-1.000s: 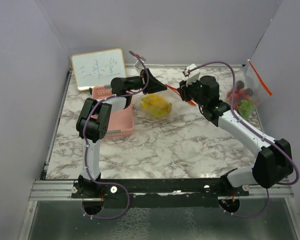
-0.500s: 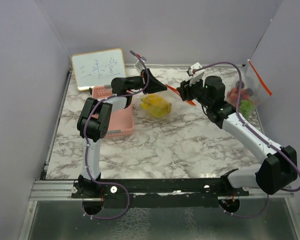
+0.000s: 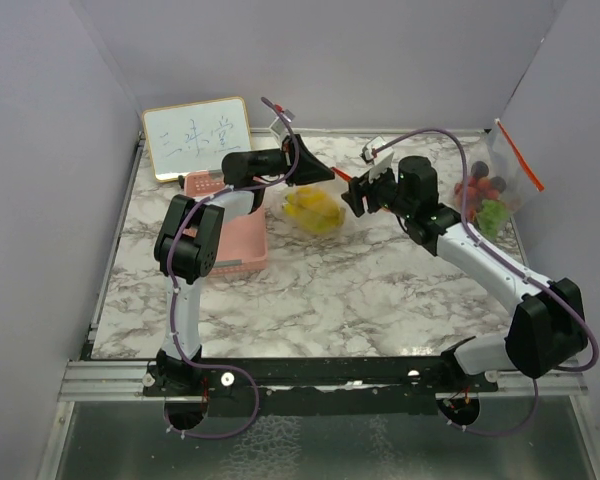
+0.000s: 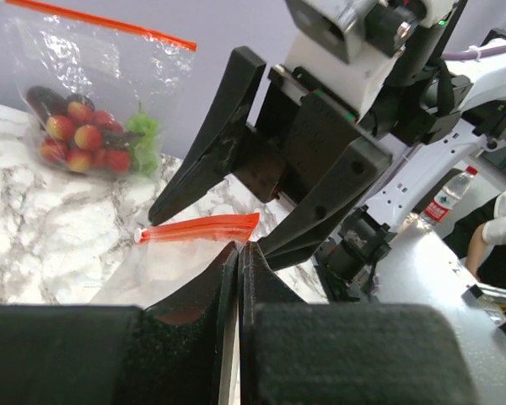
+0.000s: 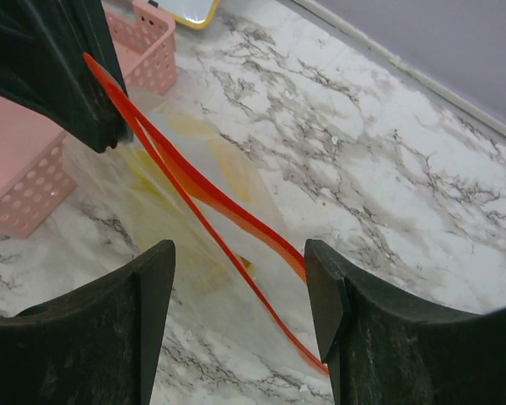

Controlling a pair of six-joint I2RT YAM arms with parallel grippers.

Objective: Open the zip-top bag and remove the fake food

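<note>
The zip-top bag (image 5: 156, 190) is being held up by one end of its orange zip strip (image 5: 219, 211), which is being pinched flat between the closed fingers of the left gripper (image 4: 239, 253), just beside the pink basket (image 3: 242, 240). The yellow fake food (image 3: 313, 210) is being carried inside, sagging low in the bag over the marble table (image 3: 330, 300); whether it is resting on the surface cannot be told. The right gripper (image 5: 239, 253) is being brought up to the strip with its jaws apart, one on each side of the orange band, and nothing is being gripped by them. The strip is being crossed at a slant, so both lips are likely to be caught together, and the seal would then only be pulled along rather than parted further. If just the clear film below the strip is being grabbed, it could slip or stretch. A hard pull could also drag the strip out of the left pinch, and the bag would be dropped with the food still inside. A second bag (image 4: 93, 110) of red and green pieces is being left leaning at the right wall, well apart.
</note>
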